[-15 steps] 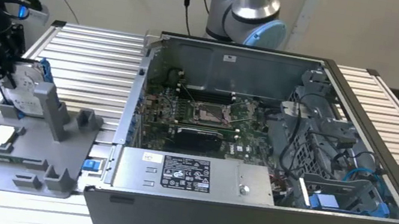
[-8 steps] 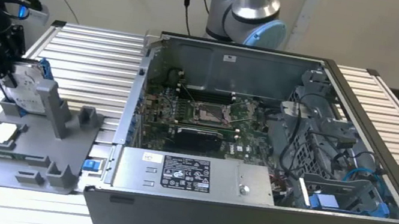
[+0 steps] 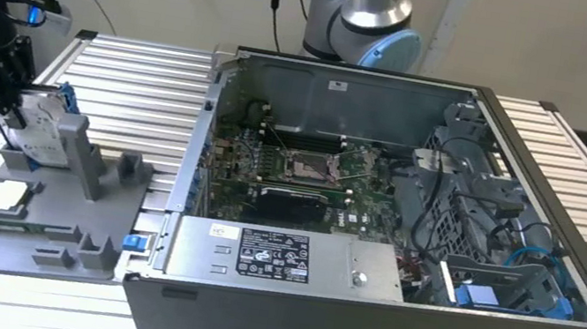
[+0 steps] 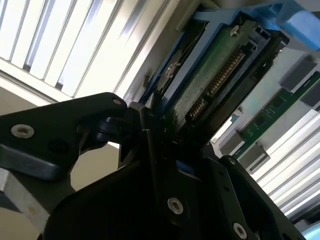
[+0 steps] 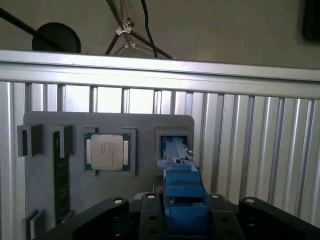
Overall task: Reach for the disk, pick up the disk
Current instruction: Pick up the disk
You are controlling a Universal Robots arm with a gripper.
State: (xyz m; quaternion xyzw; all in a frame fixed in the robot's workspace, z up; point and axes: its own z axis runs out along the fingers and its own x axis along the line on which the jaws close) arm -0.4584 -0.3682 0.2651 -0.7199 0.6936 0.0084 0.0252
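The disk (image 3: 41, 125) is a silver-grey drive in a bright blue frame. It stands upright at the grey fixture plate (image 3: 45, 221) on the exterior view's left. My gripper (image 3: 8, 101) is shut on the disk from the side away from the computer case. In the first wrist view the disk's blue frame (image 5: 183, 182) runs between the black fingers (image 5: 150, 210) toward a slot in the plate. The second wrist view shows the disk's green circuit-board face (image 4: 215, 75) clamped in my gripper (image 4: 160, 127). Whether the disk is lifted off its slot I cannot tell.
A square silver chip (image 5: 106, 152) sits in a pocket of the plate beside the slot, and a green memory stick (image 5: 61, 175) lies further along. The open computer case (image 3: 382, 206) stands close on the exterior view's right. A second arm's base (image 3: 359, 23) rises behind the case.
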